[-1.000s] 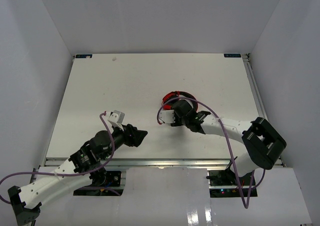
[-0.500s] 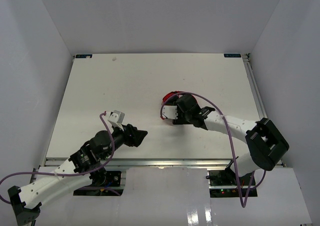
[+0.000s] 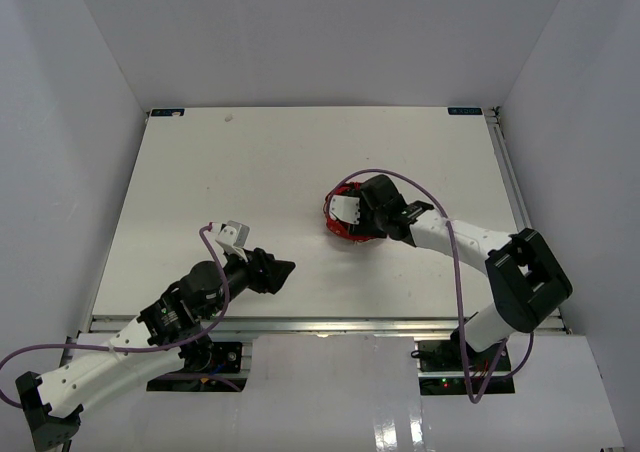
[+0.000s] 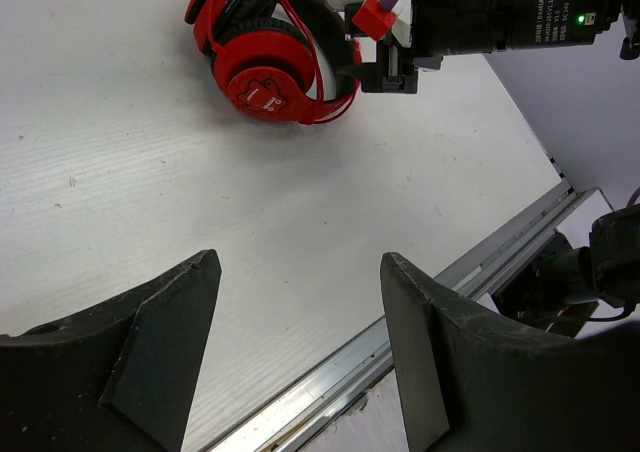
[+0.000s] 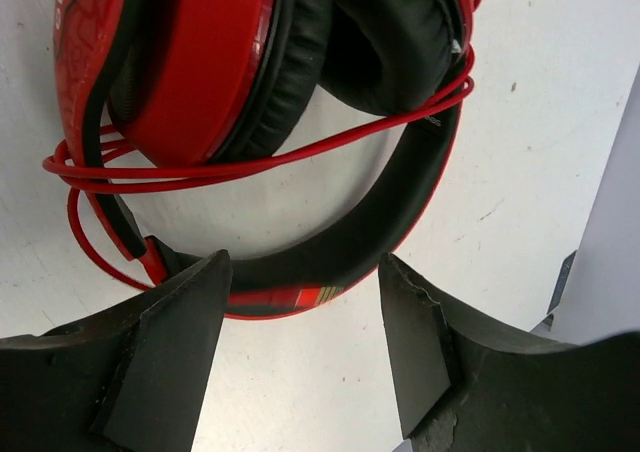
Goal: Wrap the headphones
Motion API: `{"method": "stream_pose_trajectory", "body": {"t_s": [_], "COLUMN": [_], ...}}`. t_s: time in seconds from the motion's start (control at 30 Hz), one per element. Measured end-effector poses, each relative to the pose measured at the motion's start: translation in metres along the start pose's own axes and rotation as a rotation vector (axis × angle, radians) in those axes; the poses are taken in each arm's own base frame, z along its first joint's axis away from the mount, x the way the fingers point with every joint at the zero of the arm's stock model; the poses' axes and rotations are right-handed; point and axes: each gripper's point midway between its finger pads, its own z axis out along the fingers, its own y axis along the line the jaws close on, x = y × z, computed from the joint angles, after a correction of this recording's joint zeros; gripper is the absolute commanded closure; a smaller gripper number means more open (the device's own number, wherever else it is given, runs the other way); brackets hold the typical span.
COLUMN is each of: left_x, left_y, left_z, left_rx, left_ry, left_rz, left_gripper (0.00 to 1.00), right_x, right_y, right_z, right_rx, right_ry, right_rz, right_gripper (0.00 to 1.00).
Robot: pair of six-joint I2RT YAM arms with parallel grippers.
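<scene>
- Right end effector spread, nothing pinched; headphones are seen just ahead, cord looped round them.
- Left end effector spread, empty; headphones well ahead.

Small white lettering is printed on the black housing at the right arm's wrist. It is seen sideways from the left wrist camera and is too fine to be read. A white mark is stamped on the red earcup of the headphones, likewise illegible. Two teal labels are fixed at the far corners of the table; their print cannot be made out.
</scene>
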Motion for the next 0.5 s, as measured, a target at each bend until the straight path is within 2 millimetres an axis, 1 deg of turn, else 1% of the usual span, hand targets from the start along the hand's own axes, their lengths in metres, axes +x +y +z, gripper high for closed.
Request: {"method": "stream_pose_trajectory", "body": {"t_s": [0.17,0.27,0.37,0.5], "left_x": [0.000,-0.001,-0.002,-0.003], "left_y": [0.000,0.000,-0.001,-0.001], "left_z": [0.000,-0.001,-0.001,-0.002], "left_rx": [0.000,0.003,0.005,0.007], "left_ry": [0.000,-0.003,-0.008,-0.011], "left_rz": [0.000,-0.001,-0.002,-0.003], "left_gripper": [0.24,0.24,0.24,0.24], "right_x": [0.000,-0.003,-0.007,-0.012], "right_y": [0.009,0.010,0.006,-0.006], "right_z": [0.008,0.014,0.016,0.012], "right_rx": [-0.037,-0.052,-0.053,-0.035], "right_ry": [-0.004,-0.006,-0.019,-0.048], "right_rz": [0.005,0.015,0.032,0.076], "right_gripper": [0.34,0.34,0.34,0.33]}}
